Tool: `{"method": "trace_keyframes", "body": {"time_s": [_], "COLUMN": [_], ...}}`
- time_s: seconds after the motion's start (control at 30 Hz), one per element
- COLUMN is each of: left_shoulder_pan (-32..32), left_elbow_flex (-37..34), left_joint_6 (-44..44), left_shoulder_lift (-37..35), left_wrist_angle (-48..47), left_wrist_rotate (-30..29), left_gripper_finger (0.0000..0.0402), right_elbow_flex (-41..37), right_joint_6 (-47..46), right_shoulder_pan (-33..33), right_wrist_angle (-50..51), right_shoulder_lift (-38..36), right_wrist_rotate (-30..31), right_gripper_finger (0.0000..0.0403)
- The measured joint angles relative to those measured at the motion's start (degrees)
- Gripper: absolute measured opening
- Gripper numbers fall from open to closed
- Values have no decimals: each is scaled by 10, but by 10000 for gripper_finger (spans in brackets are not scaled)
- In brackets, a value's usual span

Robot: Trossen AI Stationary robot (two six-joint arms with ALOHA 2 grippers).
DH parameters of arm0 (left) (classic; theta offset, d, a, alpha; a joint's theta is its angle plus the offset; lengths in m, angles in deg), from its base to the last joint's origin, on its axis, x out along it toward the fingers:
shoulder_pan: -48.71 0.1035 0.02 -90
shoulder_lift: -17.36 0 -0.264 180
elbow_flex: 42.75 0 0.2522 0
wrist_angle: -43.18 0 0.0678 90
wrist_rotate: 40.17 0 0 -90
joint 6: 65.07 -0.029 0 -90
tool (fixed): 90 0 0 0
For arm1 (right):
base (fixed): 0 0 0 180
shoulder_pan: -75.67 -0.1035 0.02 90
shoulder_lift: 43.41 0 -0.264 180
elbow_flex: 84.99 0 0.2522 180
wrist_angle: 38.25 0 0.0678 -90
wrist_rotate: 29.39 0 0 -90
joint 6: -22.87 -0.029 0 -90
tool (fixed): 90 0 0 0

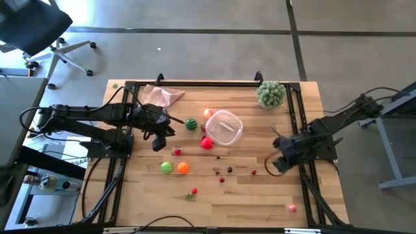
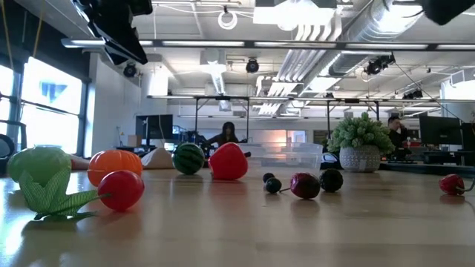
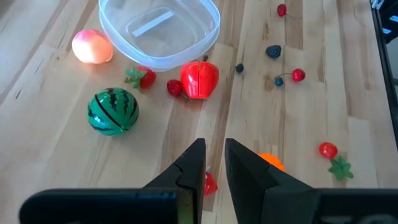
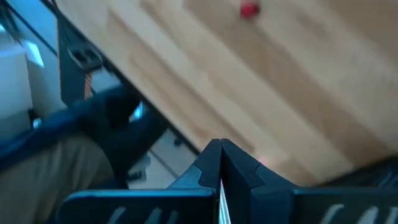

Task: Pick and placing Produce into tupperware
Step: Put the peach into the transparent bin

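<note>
Left arm reaches in from the left edge, well above the worktop [image 1: 260, 201]. Left hand [image 3: 214, 163] hangs above bare wood just left of the melon [image 1: 191, 123], fingers [image 3: 193, 165] nearly together with a thin gap, holding nothing. A small red piece [image 3: 210, 183] lies under the fingertips.

Right arm is folded at the right edge. Right hand [image 4: 221, 155] is closed and empty, pointing down and toward the near left of the worktop.

Tub [image 1: 225, 127] sits far of centre, empty. Touching or just beside it: peach [image 1: 208, 113] on its far left, red apple [image 1: 207, 143] at its near-left rim. Green ball [image 1: 167, 167] and orange ball [image 1: 182, 168] sit side by side nearer, left of centre. Dark berries [image 1: 229, 170] are scattered near the middle; a pink piece [image 1: 292, 208] lies at the near right.

No legible writing.

Worktop: pale wood planks in a black frame. Plant [image 1: 271, 94] at the far right corner, cloth [image 1: 159, 96] at the far left. Room: grey floor, office chair [image 1: 36, 29], open ceiling with ducts.
</note>
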Motion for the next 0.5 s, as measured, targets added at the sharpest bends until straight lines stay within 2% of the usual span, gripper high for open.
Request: {"method": "trace_keyframes", "body": {"time_s": [0.33, 0.5], "left_shoulder_pan": [0, 0], "left_elbow_flex": [0, 0], "left_joint_6": [0, -1], "left_shoulder_lift": [0, 0], "left_wrist_angle": [0, 0], "left_wrist_rotate": [1, 1], "left_gripper_finger": [51, 51], "right_elbow_flex": [0, 0], "right_joint_6": [-87, -65], "right_shoulder_pan": [-147, -180], "right_wrist_angle": [-17, -32], "right_shoulder_lift": [28, 73], "right_wrist_rotate": [-1, -3], "right_gripper_finger": [0, 0]}}
